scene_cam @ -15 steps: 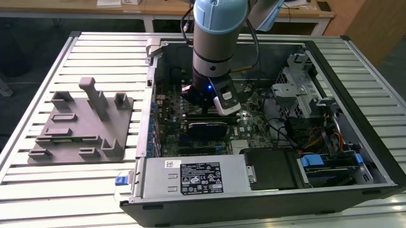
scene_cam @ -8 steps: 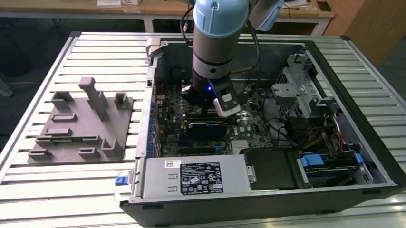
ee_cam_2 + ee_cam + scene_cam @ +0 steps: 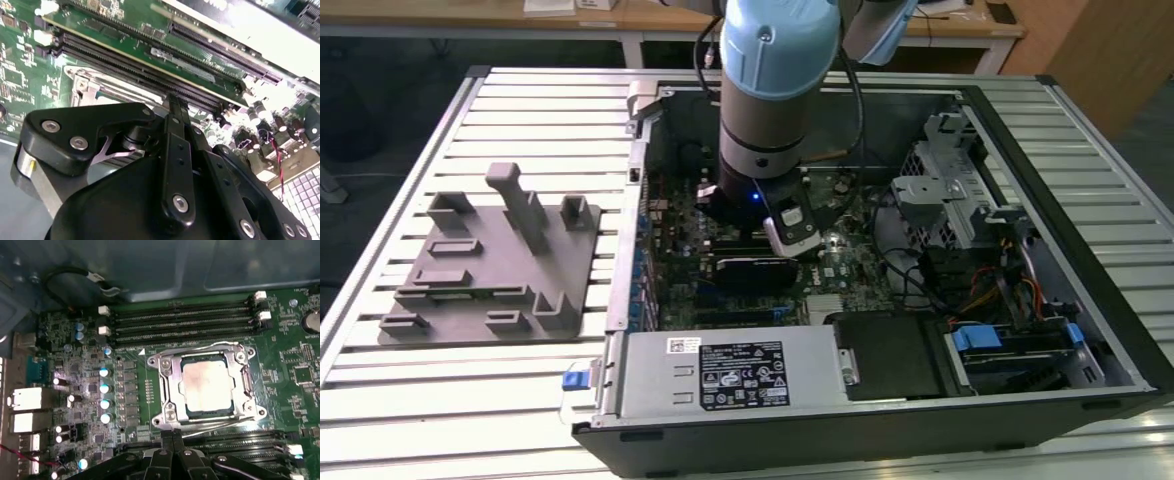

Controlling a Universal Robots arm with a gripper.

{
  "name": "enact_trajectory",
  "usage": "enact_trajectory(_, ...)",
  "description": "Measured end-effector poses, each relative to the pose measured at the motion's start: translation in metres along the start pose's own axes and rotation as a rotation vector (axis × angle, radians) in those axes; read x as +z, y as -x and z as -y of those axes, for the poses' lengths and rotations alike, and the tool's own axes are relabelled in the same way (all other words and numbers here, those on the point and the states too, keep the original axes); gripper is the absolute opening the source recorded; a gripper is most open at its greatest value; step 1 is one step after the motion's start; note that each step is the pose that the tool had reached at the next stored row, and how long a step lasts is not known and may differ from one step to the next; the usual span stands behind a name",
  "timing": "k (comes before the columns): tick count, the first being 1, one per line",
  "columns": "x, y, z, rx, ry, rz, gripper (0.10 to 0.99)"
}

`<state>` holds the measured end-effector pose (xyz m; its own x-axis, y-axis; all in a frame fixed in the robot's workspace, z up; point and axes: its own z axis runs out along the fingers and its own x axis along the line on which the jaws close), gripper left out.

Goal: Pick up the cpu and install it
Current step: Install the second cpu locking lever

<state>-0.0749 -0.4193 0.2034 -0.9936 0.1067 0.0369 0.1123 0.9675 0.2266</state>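
Arm (image 3: 767,110) reaches down into open PC case (image 3: 1067,150), which lies on slatted counter (image 3: 400,400) toward its right side in the exterior view. Gripper (image 3: 172,436) hangs low over motherboard (image 3: 127,390), just beside the CPU socket. Fingers (image 3: 175,112) pressed together, closed on nothing, tips meeting at the socket frame's edge in both wrist views.

The cpu (image 3: 207,386) sits in socket (image 3: 167,375), pale silver top facing up, lying flat inside the metal frame. Retention frame surrounds it on all sides; can't tell if latch lever is locked. Gripper not touching the cpu itself, tips just off one side of the frame.

RAM slots (image 3: 180,322) run along the far side of socket, more slots (image 3: 150,65) between fingers and socket in the second wrist view. Caps (image 3: 105,387) in a row beside socket.

Grey fixture (image 3: 494,265) w/ upright posts stands on the counter outside the case, at the exterior view's left, well apart from gripper. PSU (image 3: 720,375) at the case's near edge.
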Motion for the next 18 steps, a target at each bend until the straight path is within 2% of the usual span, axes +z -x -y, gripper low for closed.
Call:
enact_trajectory(2,0.0009,-0.0012,0.0016,0.0,0.014,-0.0017,0.106)
enact_trajectory(7,0.0046,-0.0025,0.0037,-0.001,0.031,-0.0037,0.106)
enact_trajectory(14,0.0085,-0.0059,0.0049,-0.001,0.067,-0.0076,0.106)
enact_trajectory(18,0.0097,-0.0067,0.0053,-0.001,0.083,-0.0095,0.106)
